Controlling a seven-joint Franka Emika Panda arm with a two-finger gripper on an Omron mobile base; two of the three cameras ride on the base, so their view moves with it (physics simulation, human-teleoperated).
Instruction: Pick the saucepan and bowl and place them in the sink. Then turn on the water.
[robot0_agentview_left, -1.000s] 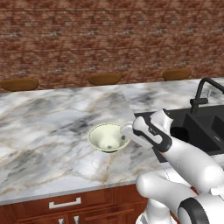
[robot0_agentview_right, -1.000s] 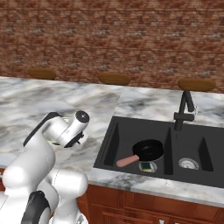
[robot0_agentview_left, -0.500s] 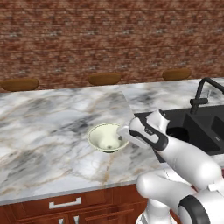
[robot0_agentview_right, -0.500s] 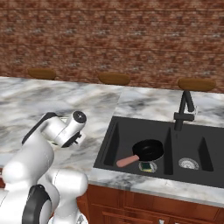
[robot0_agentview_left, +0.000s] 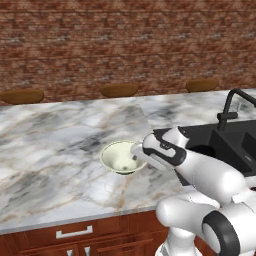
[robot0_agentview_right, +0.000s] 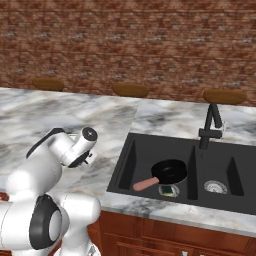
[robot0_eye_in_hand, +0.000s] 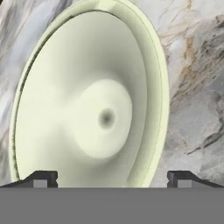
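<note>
Bowl: the cream bowl sits upright on the marble counter, about midway between the back edge and the front edge, and left of the sink. In the hand view the bowl shows its greenish inside and a small dark spot at the centre.

Gripper: the gripper is right down over the bowl, looking straight into it. Its two dark fingertips stand wide apart, one near each side of the rim, with nothing between them but the open bowl. Whether the tips touch the rim, I cannot tell. In the left base view the white hand reaches in from the bowl's right side, its tip showing over the rim.

Sink: the black double-basin sink is set into the counter's right part, close to the front edge, and well apart from the bowl.

Pan: there it is, the black pan already lies in the sink's left basin, near the divider. Its pink handle points to the front-left corner of that basin.

Faucet: the slim black faucet rises at the sink's back edge, over the divider.

Drain: a round steel drain shows in the right basin.
</note>
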